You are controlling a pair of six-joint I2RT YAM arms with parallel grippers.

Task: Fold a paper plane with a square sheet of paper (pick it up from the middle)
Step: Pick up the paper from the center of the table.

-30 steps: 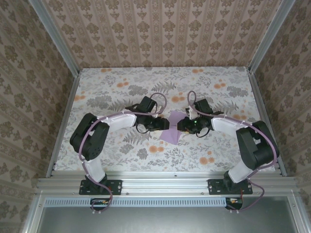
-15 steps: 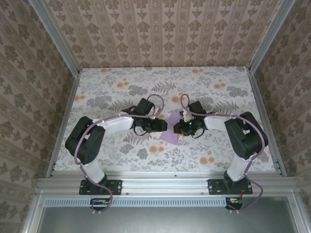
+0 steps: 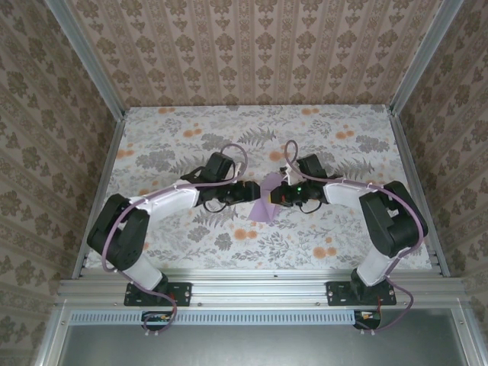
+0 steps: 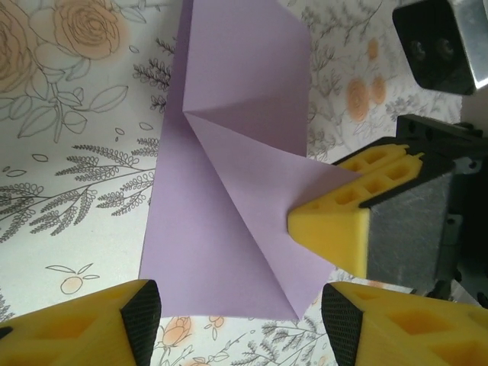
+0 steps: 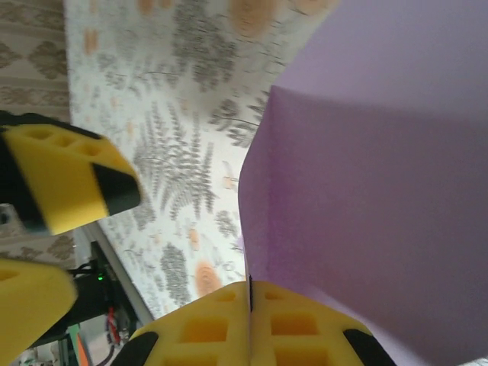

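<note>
Paper [image 3: 265, 209], lavender and already creased, sits at the middle of the floral table [image 3: 191, 137], between the two arms' tips; your right gripper [image 5: 250, 297] has its yellow fingers pressed together on the sheet's right edge; your left gripper [image 4: 240, 305] has its fingers spread wide, holding nothing, with the sheet's near edge just beyond them.

Judging by this, the step is a handover or a second grip for the next fold; hold the right clamp firm and level so the thin sheet does not sag or twist; bring the left fingers on squarely until the near edge sits well between the pads, then close; keep the two grips from pulling against each other, since paper this thin would likely tear or slip; line up with the existing creases before pressing.

From above you get the layout, both arms meeting at mid-table, but the folds are too small to read; the left wrist view shows two diagonal creases meeting near the sheet's left side and the right fingers biting the edge; the right wrist view shows the sheet curving up from that clamp, and the open left fingers off to the side.
</note>
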